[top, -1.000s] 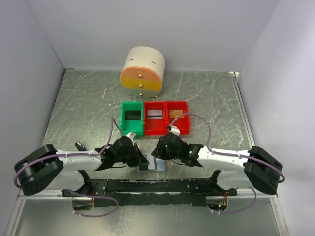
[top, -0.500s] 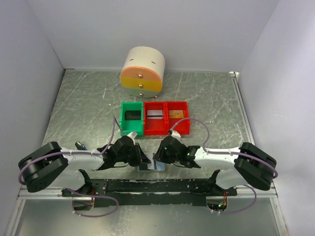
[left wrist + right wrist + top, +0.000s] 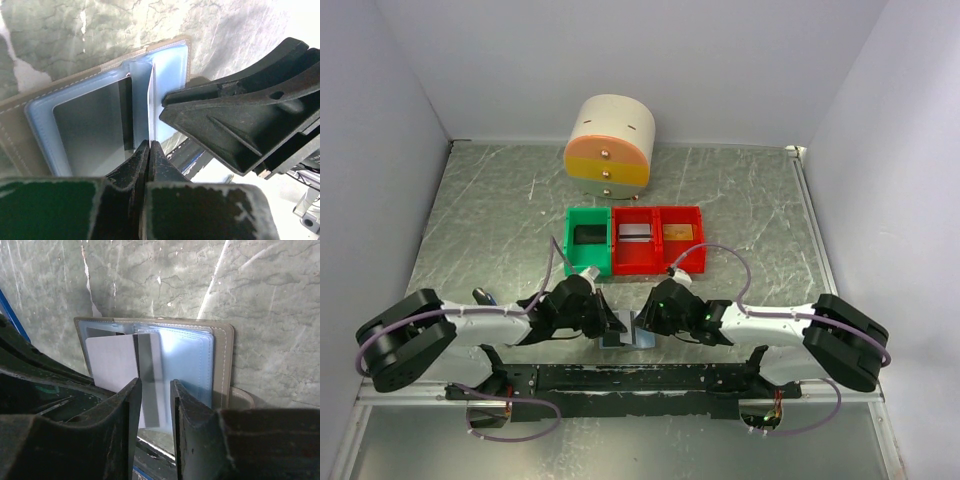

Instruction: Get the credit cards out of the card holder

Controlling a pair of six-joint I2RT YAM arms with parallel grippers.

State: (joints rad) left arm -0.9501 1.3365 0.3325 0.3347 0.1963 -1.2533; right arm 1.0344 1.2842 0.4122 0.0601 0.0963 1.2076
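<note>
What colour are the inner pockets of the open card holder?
Pale blue, on the card holder; clearest in the right wrist view.

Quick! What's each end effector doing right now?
Left end effector: closed, pinching a credit card by its edge.
Right end effector: open, holding nothing, over the card holder.

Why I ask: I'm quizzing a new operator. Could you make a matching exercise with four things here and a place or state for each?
Things:
1 green bin
2 round drawer box
3 card holder
4 left tool

Places or states:
a shut on a pale card
b far end of the table
c holds a black card
d lying open at the table's near side

Pairs: 1-c, 2-b, 3-d, 4-a.
</note>
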